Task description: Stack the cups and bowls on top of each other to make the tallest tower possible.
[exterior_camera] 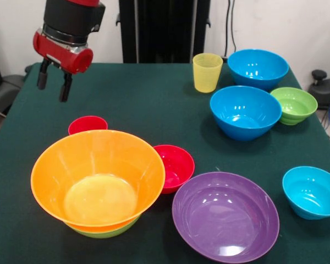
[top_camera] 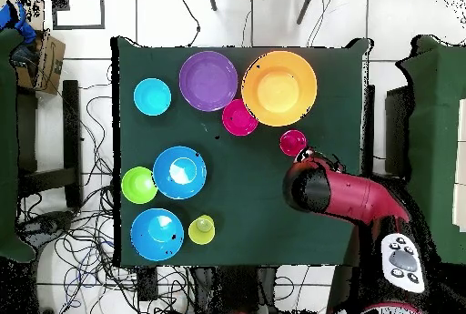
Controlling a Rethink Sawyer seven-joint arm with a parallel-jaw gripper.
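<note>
Red cup point(exterior_camera: 87, 124) below open gripper point(exterior_camera: 54, 81)

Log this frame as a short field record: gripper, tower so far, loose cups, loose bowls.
gripper: gripper open, empty, raised above the table's left side
tower: orange bowl nested in lime-green bowl
loose cups: red cup behind the tower; yellow cup upright
loose bowls: purple bowl, small red bowl, two medium blue bowls, ribbed green bowl, small blue bowl

front view across table point(exterior_camera: 154, 99), overhead straight down
</note>
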